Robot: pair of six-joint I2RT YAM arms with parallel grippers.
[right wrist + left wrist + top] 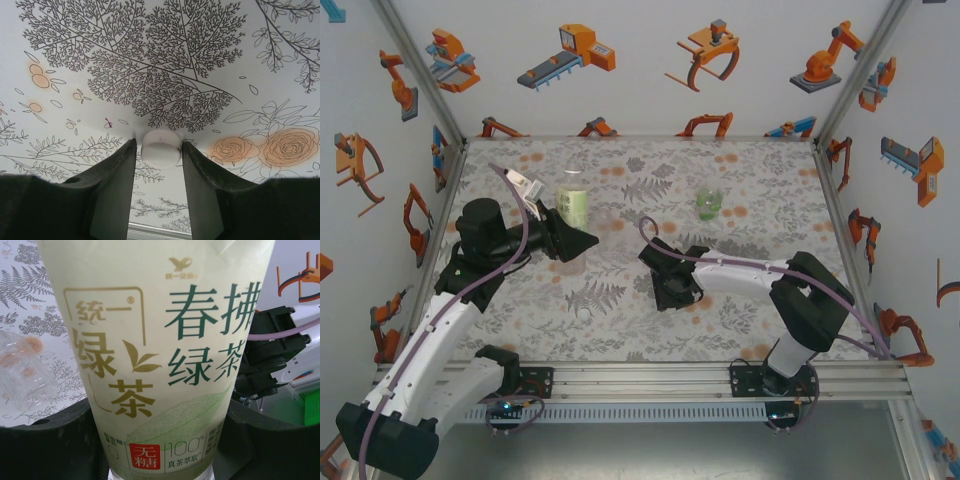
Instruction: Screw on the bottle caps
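My right fingers (112, 190) are closing around the small white plastic cap (160, 148), probably slippery; my left fingers (50, 445) clamp the tall pale-labelled plastic bottle (155, 365), likely squashy.

my right tool (159, 146) is black, the cap (161, 151) white, the bottle (155, 365) label pale yellow-green; the mat (150, 60) has grey ferns, orange roses.

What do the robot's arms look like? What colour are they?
The left arm and right arm have white shells with black joints. A thin purple cable runs along each. The left gripper and right gripper have chunky black wedge-shaped fingers.
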